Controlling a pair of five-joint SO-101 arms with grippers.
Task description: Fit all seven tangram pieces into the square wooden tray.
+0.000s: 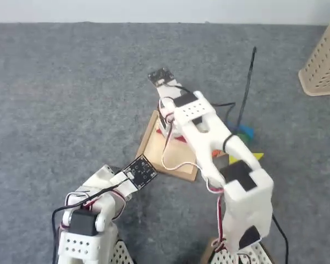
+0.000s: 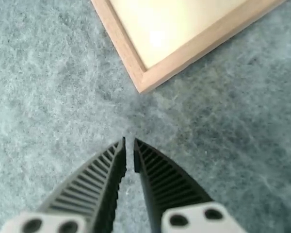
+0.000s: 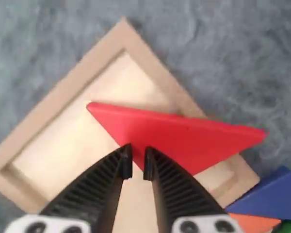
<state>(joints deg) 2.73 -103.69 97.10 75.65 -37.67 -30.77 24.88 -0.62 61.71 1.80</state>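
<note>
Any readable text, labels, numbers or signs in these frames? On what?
None can be read.
wooden tray: bare wood, no print.
red triangle: plain face, no mark.
circuit board on an arm, high view: any markings are too small to read.

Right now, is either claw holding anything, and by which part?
The right claw pinches the red triangle at about the middle of one edge, over the tray. The left claw is shut on nothing.

A red triangle [image 3: 184, 141], blue piece [image 3: 271, 194], pale tray [image 3: 63, 94], grey carpet [image 3: 233, 48].
</note>
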